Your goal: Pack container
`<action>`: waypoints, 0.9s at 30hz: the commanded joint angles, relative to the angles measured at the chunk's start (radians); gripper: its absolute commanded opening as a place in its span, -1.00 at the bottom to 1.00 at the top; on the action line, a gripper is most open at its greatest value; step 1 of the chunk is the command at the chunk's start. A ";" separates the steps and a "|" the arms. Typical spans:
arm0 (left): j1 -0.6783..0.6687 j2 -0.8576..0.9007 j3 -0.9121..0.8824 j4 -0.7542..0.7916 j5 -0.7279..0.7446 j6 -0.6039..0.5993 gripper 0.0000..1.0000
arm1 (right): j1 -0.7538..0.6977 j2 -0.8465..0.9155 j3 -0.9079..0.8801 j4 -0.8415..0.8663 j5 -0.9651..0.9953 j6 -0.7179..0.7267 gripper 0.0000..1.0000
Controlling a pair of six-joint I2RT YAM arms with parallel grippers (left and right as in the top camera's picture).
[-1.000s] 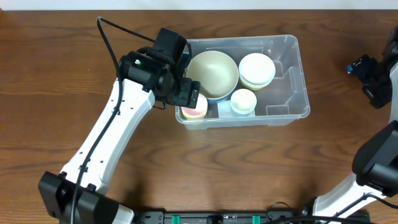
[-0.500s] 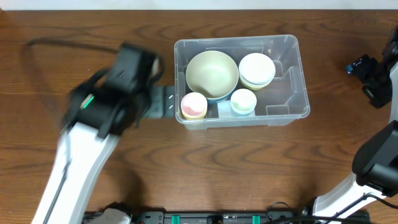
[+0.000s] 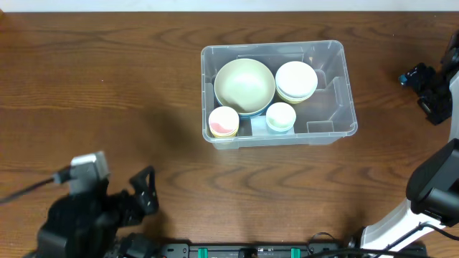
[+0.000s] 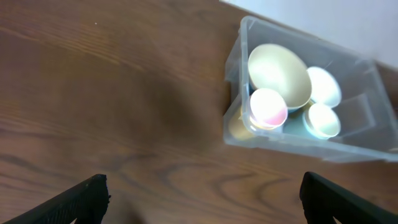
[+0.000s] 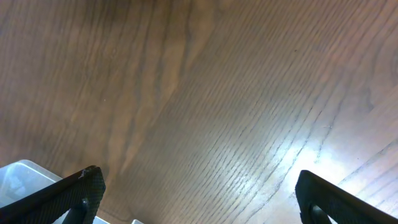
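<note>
The clear container (image 3: 330,104) stands at the table's centre back. It holds a large pale green bowl (image 3: 244,86), a white bowl stack (image 3: 296,79), a small pink cup stack (image 3: 224,122) and a small pale blue cup (image 3: 280,117). My left gripper (image 3: 143,192) is open and empty, high at the front left, far from the container. In the left wrist view its fingers (image 4: 202,202) frame bare wood, with the container (image 4: 367,124) ahead. My right gripper (image 3: 424,84) is open and empty at the far right, with its fingers (image 5: 200,193) over bare wood.
The brown wooden table (image 3: 107,86) surrounds the container. A corner of the container (image 5: 18,177) shows at the lower left of the right wrist view. The right end of the container floor holds nothing.
My left arm has drawn back from the container's left end to the front left of the table. The pink cup stack stays in the container. The right arm has not moved.
</note>
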 commanded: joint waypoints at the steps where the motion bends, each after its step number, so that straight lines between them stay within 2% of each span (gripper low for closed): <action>1: 0.003 -0.038 -0.013 -0.011 -0.020 -0.048 0.96 | -0.008 -0.009 -0.005 0.000 0.004 0.014 0.98; 8: 0.003 -0.043 -0.013 -0.089 -0.020 -0.048 0.96 | -0.008 -0.009 -0.005 0.000 0.004 0.014 0.99; 15: 0.003 -0.043 -0.013 -0.096 -0.020 -0.043 0.96 | -0.008 -0.009 -0.005 0.000 0.004 0.014 0.99; 22: 0.002 -0.043 -0.038 -0.003 -0.019 0.138 0.96 | -0.008 -0.009 -0.005 0.000 0.004 0.014 0.99; 27: 0.043 -0.057 -0.181 0.177 -0.019 0.266 0.96 | -0.008 -0.009 -0.005 0.000 0.004 0.014 0.99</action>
